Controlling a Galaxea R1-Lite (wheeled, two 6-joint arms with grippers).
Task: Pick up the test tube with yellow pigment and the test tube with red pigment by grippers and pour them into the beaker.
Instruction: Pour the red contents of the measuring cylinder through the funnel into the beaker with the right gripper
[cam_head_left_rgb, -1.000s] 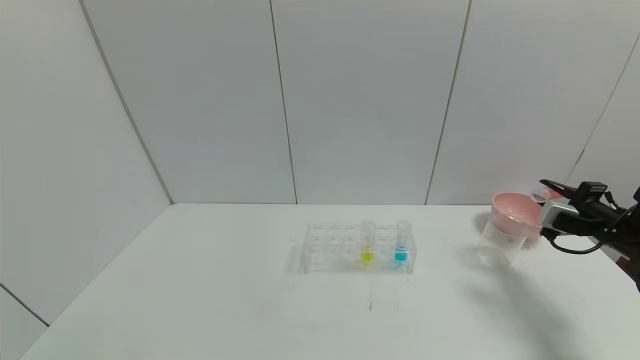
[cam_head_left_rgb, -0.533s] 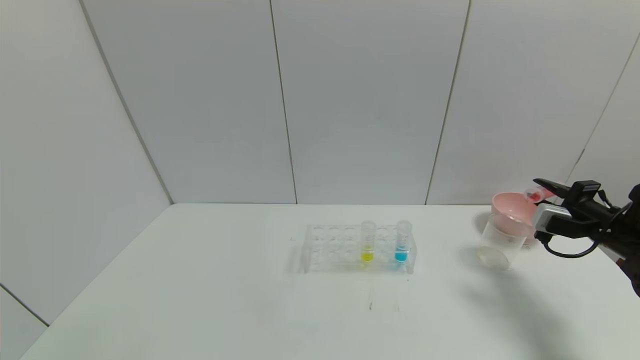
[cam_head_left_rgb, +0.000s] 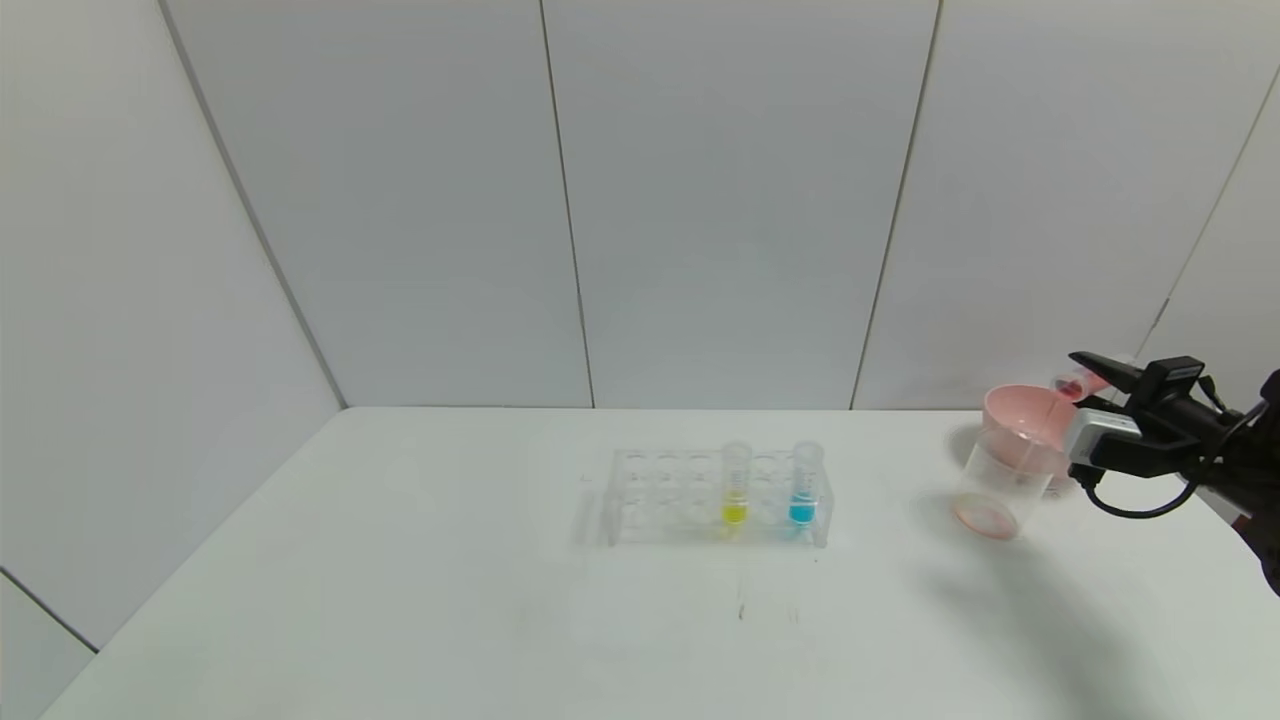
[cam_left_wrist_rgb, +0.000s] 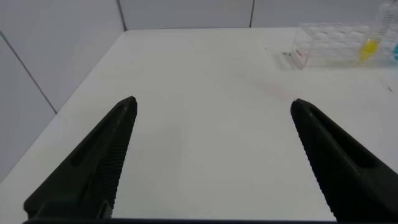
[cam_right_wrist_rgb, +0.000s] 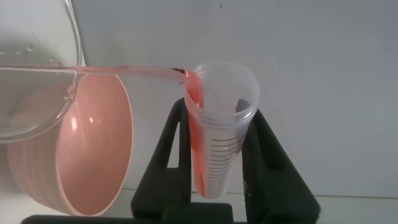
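While the right pincer (cam_head_left_rgb: 1085, 375) grips the red tube (cam_right_wrist_rgb: 214, 134), red now tints the beaker (cam_head_left_rgb: 1000, 485).

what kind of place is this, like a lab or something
Probably a mock lab bench in a robot test cell. A clear tube rack holds the test tube with yellow pigment beside a blue one, and the right gripper pours the test tube with red pigment into the beaker. Plain white panel walls enclose the table.

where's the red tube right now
The test tube with red pigment is clamped in the right tool at the table's far right, tipped over the beaker beside the pink bowl, with red liquid streaming out.
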